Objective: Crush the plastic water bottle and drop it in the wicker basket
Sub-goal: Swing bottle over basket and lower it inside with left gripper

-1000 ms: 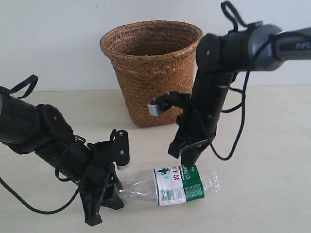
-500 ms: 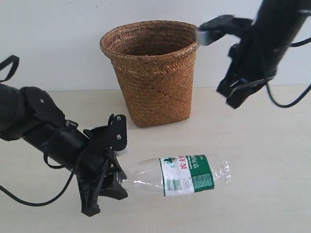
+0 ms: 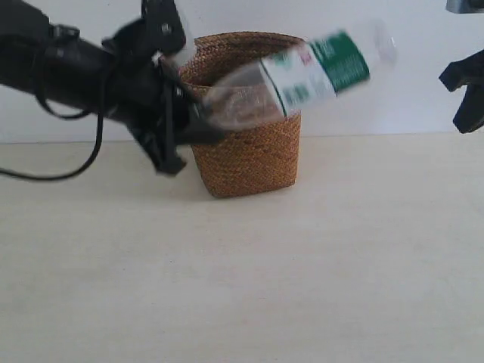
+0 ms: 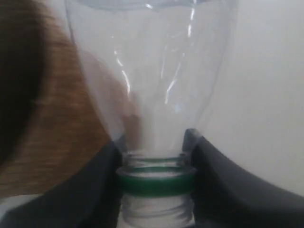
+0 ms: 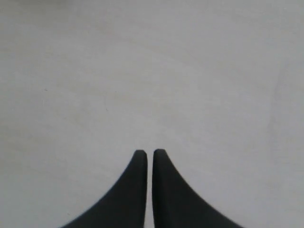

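Note:
The plastic water bottle (image 3: 302, 76) is in the air, tilted base-up to the right, crossing in front of the rim of the wicker basket (image 3: 246, 155). My left gripper (image 3: 193, 121) is shut on its neck, just left of the basket. In the left wrist view the fingers (image 4: 95, 190) pinch the bottle (image 4: 152, 85) at its green neck ring, with the wicker basket (image 4: 52, 123) behind it. No cap shows on the threads. My right gripper (image 3: 465, 91) hangs at the far right edge, high above the table; its fingers (image 5: 137, 190) are shut with nothing between them.
The pale table (image 3: 302, 272) spreads in front of the basket. A white wall (image 3: 91, 128) stands close behind it. Black cables trail from the left arm (image 3: 60, 76) over the table's left side.
The left gripper has lifted the bottle from table height up to the basket's rim, swinging its base up and right. The right arm has drawn back up and right, mostly out of view.

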You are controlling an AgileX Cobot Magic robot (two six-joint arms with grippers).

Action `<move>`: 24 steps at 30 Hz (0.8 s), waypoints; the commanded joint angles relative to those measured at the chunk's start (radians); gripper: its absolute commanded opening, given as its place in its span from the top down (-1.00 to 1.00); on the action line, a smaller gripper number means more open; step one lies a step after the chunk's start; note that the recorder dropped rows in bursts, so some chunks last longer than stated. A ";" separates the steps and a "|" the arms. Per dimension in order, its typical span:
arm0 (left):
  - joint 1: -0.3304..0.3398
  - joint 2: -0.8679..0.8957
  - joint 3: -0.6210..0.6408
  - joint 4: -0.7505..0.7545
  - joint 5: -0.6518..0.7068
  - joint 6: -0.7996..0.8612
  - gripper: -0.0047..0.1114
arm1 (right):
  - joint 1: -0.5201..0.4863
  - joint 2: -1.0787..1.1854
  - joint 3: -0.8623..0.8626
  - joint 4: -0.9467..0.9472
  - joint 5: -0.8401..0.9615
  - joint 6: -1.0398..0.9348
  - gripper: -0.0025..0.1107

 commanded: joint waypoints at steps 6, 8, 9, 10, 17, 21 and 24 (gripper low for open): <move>0.007 0.197 -0.252 -0.037 -0.371 -0.138 -0.88 | -0.005 -0.009 -0.004 0.196 0.005 -0.108 0.96; 0.007 0.215 -0.267 -0.037 -0.376 -0.136 -0.97 | -0.005 -0.009 -0.004 0.200 0.005 -0.108 0.96; 0.007 0.217 -0.271 -0.037 -0.376 -0.136 -0.96 | -0.005 -0.009 -0.004 0.200 0.005 -0.108 0.96; 0.007 0.217 -0.271 -0.035 -0.376 -0.134 -0.93 | -0.005 -0.009 -0.004 0.200 0.005 -0.110 0.96; 0.009 0.173 -0.271 0.027 -0.319 -0.134 -0.21 | -0.005 -0.009 -0.004 0.204 0.005 -0.122 0.96; 0.031 0.150 -0.271 0.072 -0.163 -0.149 0.82 | -0.005 -0.009 -0.004 0.185 0.005 -0.126 0.96; 0.053 0.138 -0.271 0.123 -0.044 -0.216 0.81 | -0.005 -0.009 -0.004 0.112 -0.004 -0.120 0.96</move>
